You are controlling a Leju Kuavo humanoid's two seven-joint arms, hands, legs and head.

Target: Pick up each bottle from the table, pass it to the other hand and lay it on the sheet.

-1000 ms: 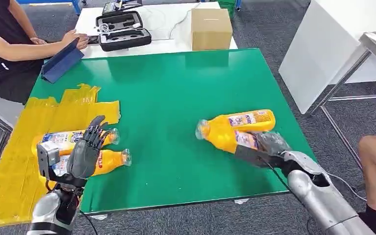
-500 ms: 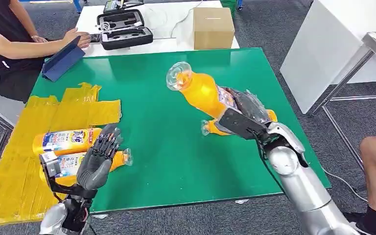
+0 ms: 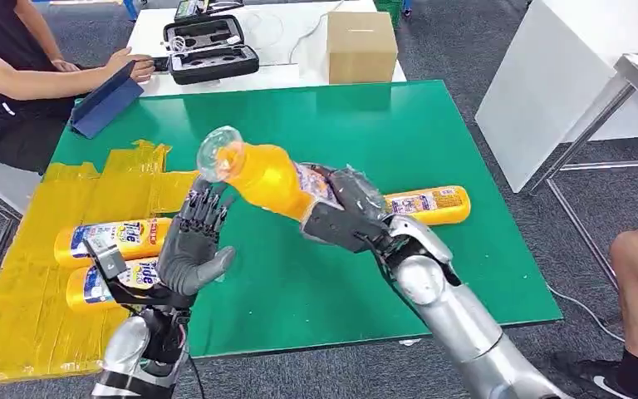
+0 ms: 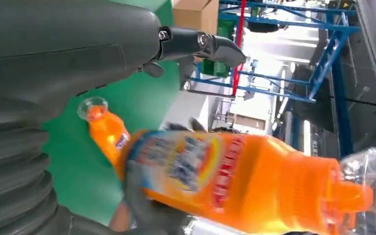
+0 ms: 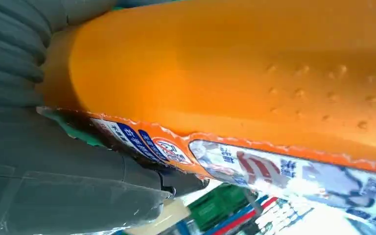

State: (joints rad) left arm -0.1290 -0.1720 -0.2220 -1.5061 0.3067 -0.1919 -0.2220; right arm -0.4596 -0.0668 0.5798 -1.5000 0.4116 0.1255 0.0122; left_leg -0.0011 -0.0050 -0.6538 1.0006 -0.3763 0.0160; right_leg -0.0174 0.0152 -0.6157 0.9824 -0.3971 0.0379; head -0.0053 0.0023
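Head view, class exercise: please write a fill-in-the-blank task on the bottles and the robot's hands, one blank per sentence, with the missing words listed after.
1. The raised orange bottle is held by the robot's ____ hand.
2. The left hand holds nothing, its fingers ____.
3. The number of bottles lying on the yellow sheet is ____.
4. One more bottle lies on the ____ table.

Missing words: right; apart; two; green

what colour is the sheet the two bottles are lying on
Yellow; the sheet shows best in the head view, at the table's left.
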